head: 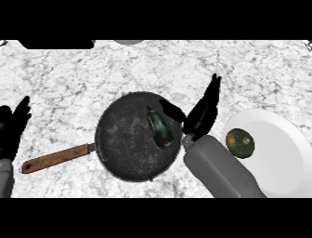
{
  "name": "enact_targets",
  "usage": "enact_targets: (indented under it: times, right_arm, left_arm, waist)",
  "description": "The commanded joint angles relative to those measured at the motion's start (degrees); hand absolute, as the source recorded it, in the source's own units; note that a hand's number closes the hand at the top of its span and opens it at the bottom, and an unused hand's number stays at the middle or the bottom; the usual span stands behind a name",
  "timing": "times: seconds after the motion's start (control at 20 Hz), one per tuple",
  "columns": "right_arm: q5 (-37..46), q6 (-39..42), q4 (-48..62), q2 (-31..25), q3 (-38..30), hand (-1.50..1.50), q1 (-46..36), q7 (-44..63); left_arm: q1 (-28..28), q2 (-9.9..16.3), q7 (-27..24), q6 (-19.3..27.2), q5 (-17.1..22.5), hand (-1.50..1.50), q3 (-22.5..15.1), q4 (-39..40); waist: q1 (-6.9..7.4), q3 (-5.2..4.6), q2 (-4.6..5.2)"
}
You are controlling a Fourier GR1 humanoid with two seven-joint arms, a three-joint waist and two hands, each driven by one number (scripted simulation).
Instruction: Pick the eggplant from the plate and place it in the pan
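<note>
The right forearm [220, 169] enters from the lower edge and rises at a slant between the pan [133, 137] and the plate [279, 153]. To its right, the white plate rests on the surface [83, 79] and carries one round green-brown vegetable [240, 142], just beside the wrist.

The right robot hand [203, 114] sits over the pan's right rim. Its fingers are straight and point away from the robot, the thumb is spread toward the pan, and it holds nothing. Just left of this robot hand, the eggplant [160, 130] lies inside the pan, on the right half of the dark base, lengthwise and apart from the thumb tip. The eggplant is off the plate.

The pan's wooden handle [55, 159] extends from the left side of the pan toward the lower left, pointing at the left forearm.

The left robot hand [8, 132] shows near the left edge, well apart from the pan body, fingers straight and upward, open and holding nothing.

Beyond the right robot hand's fingertips, the marbled surface continues. At its far edge, a dark object [56, 44] and a pale rounded object [128, 42] are partly visible; what they are cannot be told.
</note>
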Motion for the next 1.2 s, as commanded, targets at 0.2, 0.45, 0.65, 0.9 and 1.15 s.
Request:
enact_targets:
  times: [0.2, 0.45, 0.65, 0.9, 1.15]
  right_arm:
    - [10.75, 0.15, -24.45, -1.77, 1.43, -1.50, 22.80, 0.37]
    - [15.23, 2.02, -43.14, -6.22, 7.27, -1.50, 40.73, -0.65]
    - [17.08, 4.99, -59.01, -13.91, 10.43, -1.50, 54.42, -0.57]
    - [20.53, 4.82, -75.64, -24.17, 14.98, -1.50, 70.99, -3.19]
    - [22.36, -5.68, -81.09, -34.98, 19.81, -1.50, 84.57, -9.02]
  left_arm:
    - [4.50, 0.21, -1.66, 0.69, 0.58, 0.00, 2.10, -0.12]
    - [3.61, -0.20, 0.20, 1.19, 0.01, 0.00, 1.33, -1.91]
    - [3.10, 1.44, -0.70, -0.99, 1.64, 0.00, 2.76, -0.71]
    - [1.73, 2.44, 0.05, -1.64, 1.57, 0.00, 2.85, -1.46]
    - [0.24, 0.36, 3.00, 0.25, 0.56, 0.00, 1.48, -3.58]
  waist:
    - [-3.90, -0.13, -0.93]
    - [-3.45, -0.06, -0.48]
    - [-2.93, -0.08, -0.14]
    - [-2.07, -0.04, 0.15]
    - [-1.32, 0.10, 0.13]
